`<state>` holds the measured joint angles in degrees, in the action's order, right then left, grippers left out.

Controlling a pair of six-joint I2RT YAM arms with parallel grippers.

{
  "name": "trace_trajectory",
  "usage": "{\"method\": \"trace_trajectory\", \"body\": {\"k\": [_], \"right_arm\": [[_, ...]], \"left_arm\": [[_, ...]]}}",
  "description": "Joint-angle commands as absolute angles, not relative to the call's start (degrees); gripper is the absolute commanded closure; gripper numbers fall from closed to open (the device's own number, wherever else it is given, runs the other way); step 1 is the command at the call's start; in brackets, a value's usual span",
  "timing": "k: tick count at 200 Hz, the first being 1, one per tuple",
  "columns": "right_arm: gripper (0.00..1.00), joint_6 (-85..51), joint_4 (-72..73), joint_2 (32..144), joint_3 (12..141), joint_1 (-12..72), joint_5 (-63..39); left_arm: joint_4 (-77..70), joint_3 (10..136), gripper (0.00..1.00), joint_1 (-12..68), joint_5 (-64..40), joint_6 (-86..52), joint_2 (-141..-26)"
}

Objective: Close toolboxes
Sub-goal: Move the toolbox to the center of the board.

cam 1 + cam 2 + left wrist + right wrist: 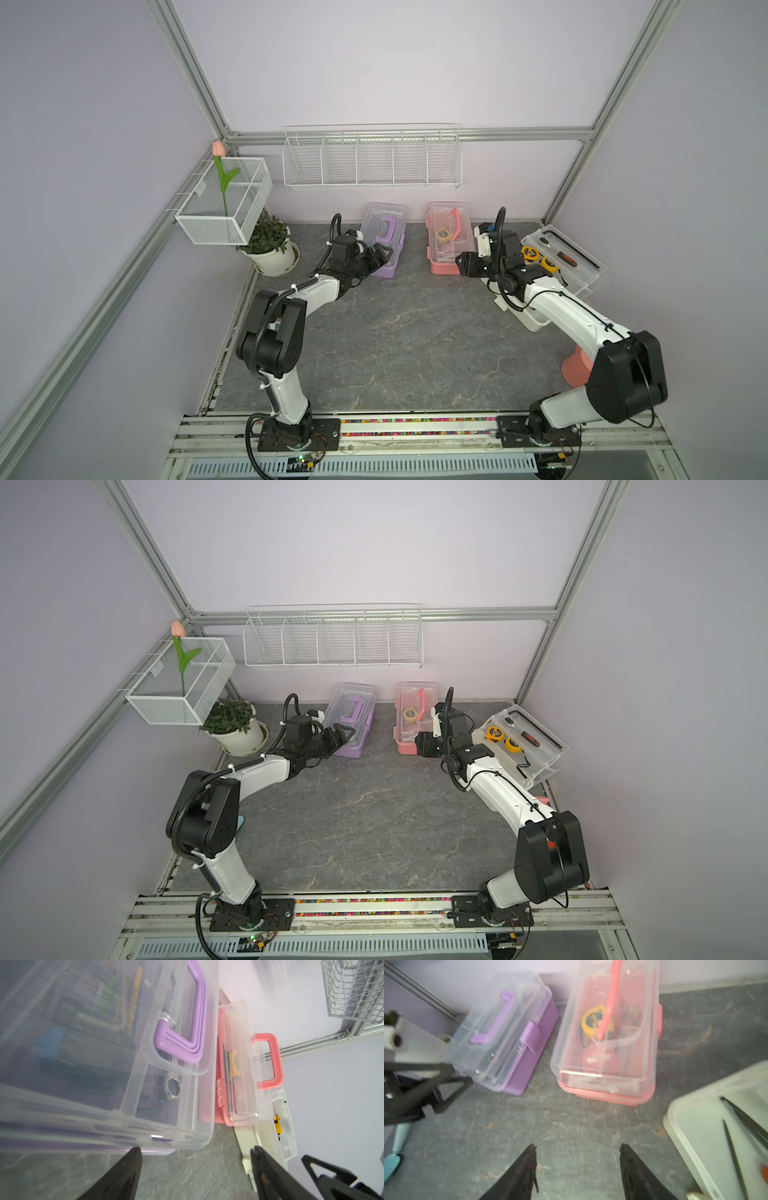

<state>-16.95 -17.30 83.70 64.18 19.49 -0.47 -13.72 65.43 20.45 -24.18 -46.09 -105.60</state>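
Count: three toolboxes and two grippers, both mine.

The small rectangular purple toolbox point(383, 227), plastic with a clear lid, sits at the back of the grey stone-patterned table point(395, 332), left of centre. The small rectangular pink toolbox point(448, 249), same build, stands near it on the right, not touching. The larger white toolbox point(533, 321) is at the table's right side. Its clear upper part point(561, 259) (lid or tray, I cannot tell which) is tilted up, so this one is plainly open. Whether the clasps on the other two are latched I cannot tell.

Loose tools counted: three yellow tape measures, two in the white toolbox and one in the pink. One red-handled screwdriver point(566, 259).

Left gripper point(195, 1148): jaws spread, empty, at the near end of the purple toolbox.
Right gripper point(577, 1145): jaws apart, empty, over bare table near the pink toolbox.

Handling, my estimate: the thin clear plastic is light, likely flexes, and is slick against the pads. The boxes could skid if shoved sideways. I would take the raised part at its free long edge and press straight down.
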Motion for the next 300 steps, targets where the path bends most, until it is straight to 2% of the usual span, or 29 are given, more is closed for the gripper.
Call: {"method": "trace_trajectory", "body": {"k": [1,21,29,42,117,147,188,231,280,300], "right_arm": [[0.34,-12.86,-28.80,81.32,62.17,17.93,1.93],[0.33,-11.34,-31.07,81.94,62.09,15.53,2.29],[0.33,-10.64,-31.75,82.83,62.42,14.35,2.16],[0.33,-9.49,-32.41,84.77,63.00,12.36,0.71],[0.28,-2.00,-32.71,96.86,69.17,7.68,3.36],[0.27,0.20,-31.59,97.28,69.35,7.65,4.70],[0.32,0.53,-33.38,100.32,69.85,7.82,-1.89],[0.33,-0.57,-33.03,96.97,66.91,11.42,-7.13],[0.35,-7.50,-30.43,91.34,58.59,20.46,-14.09],[0.35,-10.46,-29.84,89.34,55.32,24.04,-13.52]], "left_arm": [[-18.18,72.07,0.16,20.21,-26.42,-46.61,-110.30],[-15.06,77.35,0.15,20.08,-28.95,-45.39,-113.51],[-13.88,78.27,0.08,20.04,-29.76,-44.64,-113.71],[-12.23,77.73,0.07,20.17,-30.21,-43.29,-112.50],[-7.47,58.81,0.07,20.91,-28.52,-38.35,-95.65],[-4.04,56.82,0.06,20.89,-27.49,-36.16,-92.30],[-4.11,57.23,0.06,20.76,-27.23,-36.03,-90.90],[-4.13,57.48,0.06,20.75,-26.85,-35.93,-89.81],[-4.20,56.59,0.07,20.68,-26.98,-35.86,-88.77],[-4.39,55.87,0.07,20.68,-27.12,-36.01,-87.85]]}}
